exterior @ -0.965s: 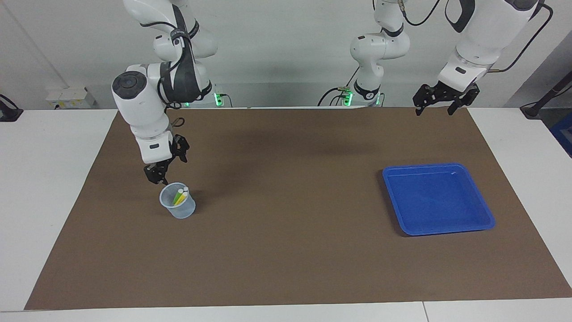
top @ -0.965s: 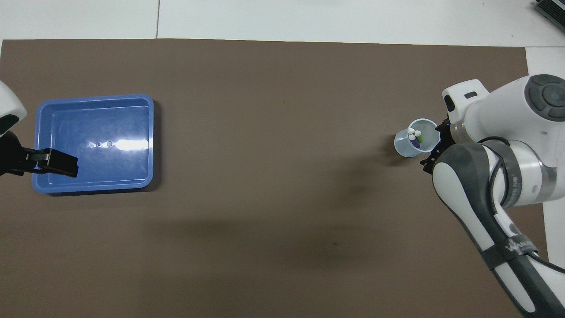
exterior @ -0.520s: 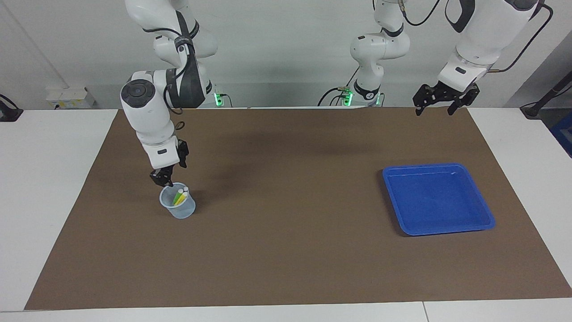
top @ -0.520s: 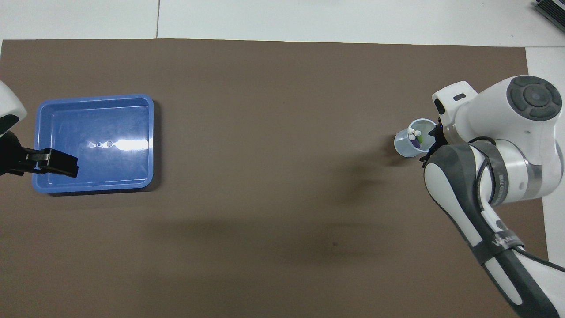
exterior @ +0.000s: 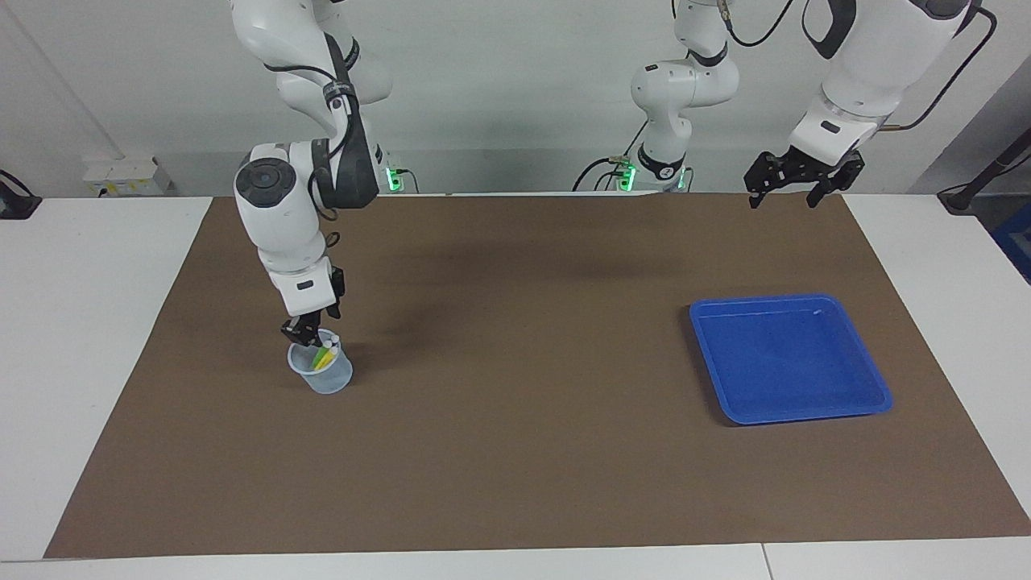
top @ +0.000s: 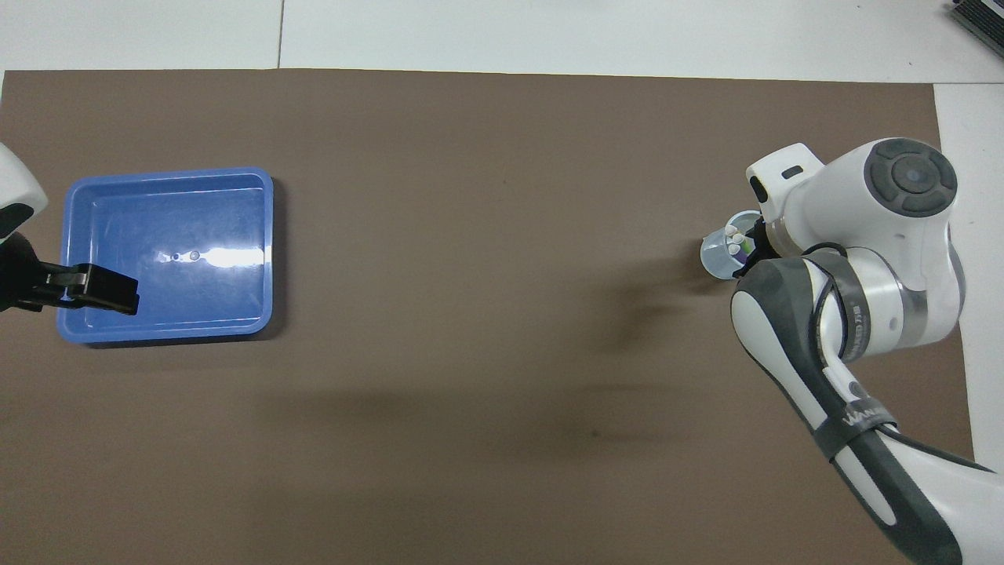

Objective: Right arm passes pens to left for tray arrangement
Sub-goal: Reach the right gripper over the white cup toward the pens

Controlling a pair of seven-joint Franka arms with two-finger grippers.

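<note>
Nearest the robots: left gripper, raised over the edge of the brown mat at the left arm's end of the table, jaws spread wide and empty, waiting.

Next: right gripper, pointed steeply down at the mouth of the translucent cup, tip level with the whitish ends of the pens. Still part open, not closed on a pen.

Cup upright on the mat toward the right arm's end, holding all three pens on end, leaning together; yellow and green seen in the facing view, purple in the overhead view.

Blue tray flat on the mat toward the left arm's end, well apart from the cup, with nothing in it.

Step in hand, as judged: picking the first pen out of the cup; no handover yet, nothing arranged, so very early in the task.

Next move, as judged: secure one pen only, draw it straight up so as not to tip the light cup or drag its neighbours, then carry it toward mid-table with enough shaft exposed for the left gripper to take.
</note>
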